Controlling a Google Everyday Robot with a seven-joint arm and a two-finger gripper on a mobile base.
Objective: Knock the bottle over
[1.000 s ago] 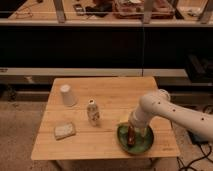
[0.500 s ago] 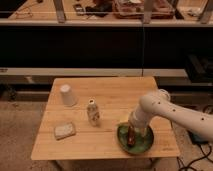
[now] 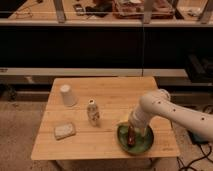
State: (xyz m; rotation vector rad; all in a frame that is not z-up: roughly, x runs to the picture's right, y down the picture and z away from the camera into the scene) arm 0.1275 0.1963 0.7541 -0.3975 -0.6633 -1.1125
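Note:
The bottle (image 3: 93,112) stands upright near the middle of the wooden table (image 3: 107,90). It is slim and cream-white with a white cap and a mottled brownish label. My gripper (image 3: 130,136) hangs from the white arm (image 3: 165,112) at the right, low over a green plate (image 3: 145,144). It is to the right of the bottle and apart from it.
An upside-down white paper cup (image 3: 67,95) stands at the table's back left. A pale sponge-like block (image 3: 64,130) lies at the front left. The green plate holds a brownish object under the gripper. A dark shelving unit runs behind the table.

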